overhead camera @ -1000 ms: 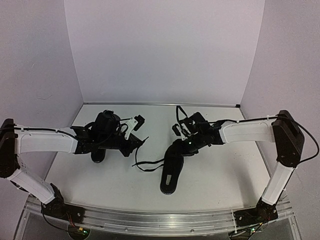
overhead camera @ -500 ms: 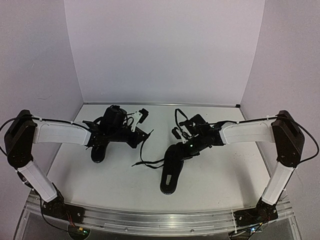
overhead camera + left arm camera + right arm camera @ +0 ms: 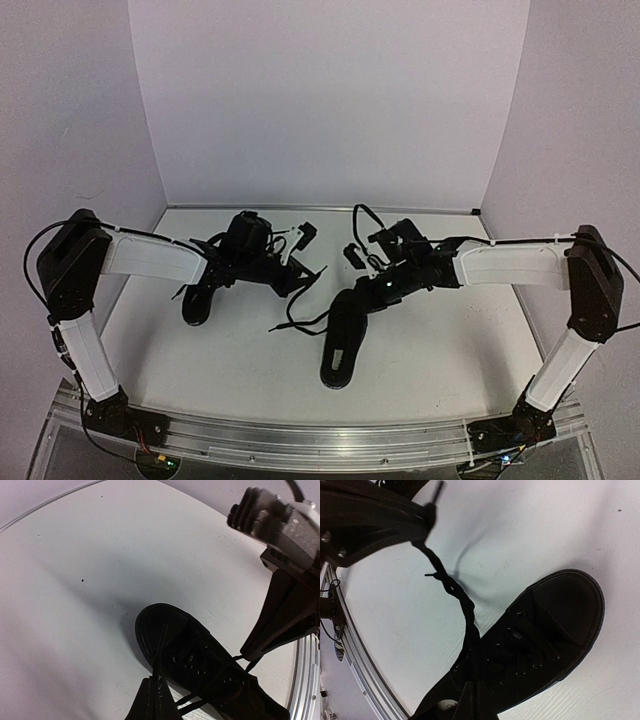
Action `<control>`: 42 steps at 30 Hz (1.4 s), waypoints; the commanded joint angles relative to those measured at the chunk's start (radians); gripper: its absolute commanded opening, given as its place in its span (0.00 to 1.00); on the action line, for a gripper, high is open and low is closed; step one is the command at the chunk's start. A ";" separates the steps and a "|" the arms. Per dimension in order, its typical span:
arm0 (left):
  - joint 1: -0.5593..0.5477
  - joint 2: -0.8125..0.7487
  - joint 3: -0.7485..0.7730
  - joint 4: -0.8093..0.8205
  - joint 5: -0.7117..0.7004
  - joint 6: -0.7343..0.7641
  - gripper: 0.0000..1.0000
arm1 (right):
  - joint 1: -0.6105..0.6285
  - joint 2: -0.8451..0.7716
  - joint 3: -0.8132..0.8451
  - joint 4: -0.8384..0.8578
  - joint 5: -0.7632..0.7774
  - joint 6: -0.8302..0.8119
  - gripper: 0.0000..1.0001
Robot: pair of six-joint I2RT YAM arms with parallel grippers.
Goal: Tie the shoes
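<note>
Two black shoes lie on the white table. One shoe (image 3: 340, 345) is in the middle; it also shows in the left wrist view (image 3: 200, 662) and the right wrist view (image 3: 545, 635). The other shoe (image 3: 198, 298) lies at the left, partly under my left arm. My left gripper (image 3: 300, 272) (image 3: 155, 692) is shut on a lace (image 3: 161, 645) of the middle shoe, just left of its toe. My right gripper (image 3: 360, 292) (image 3: 480, 702) is shut on the other lace near the shoe's toe. The twisted laces (image 3: 457, 597) run up to the left gripper (image 3: 375, 520).
A metal rail (image 3: 320, 440) runs along the table's near edge and shows in both wrist views (image 3: 305, 680) (image 3: 350, 645). White walls close the table at the back and both sides. Loose lace loops (image 3: 300, 322) lie left of the middle shoe.
My left arm has swung right and farther back, carrying its gripper and lace towards the right gripper. The right gripper has shifted slightly right. The shoes stay put.
</note>
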 commanded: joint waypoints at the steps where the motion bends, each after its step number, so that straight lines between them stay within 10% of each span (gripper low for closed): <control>1: 0.001 0.081 0.117 -0.030 0.154 0.026 0.00 | 0.008 -0.039 -0.011 0.025 -0.033 -0.016 0.00; 42: -0.126 0.075 -0.059 0.146 0.497 0.263 0.00 | 0.016 -0.047 -0.034 0.065 -0.039 -0.014 0.00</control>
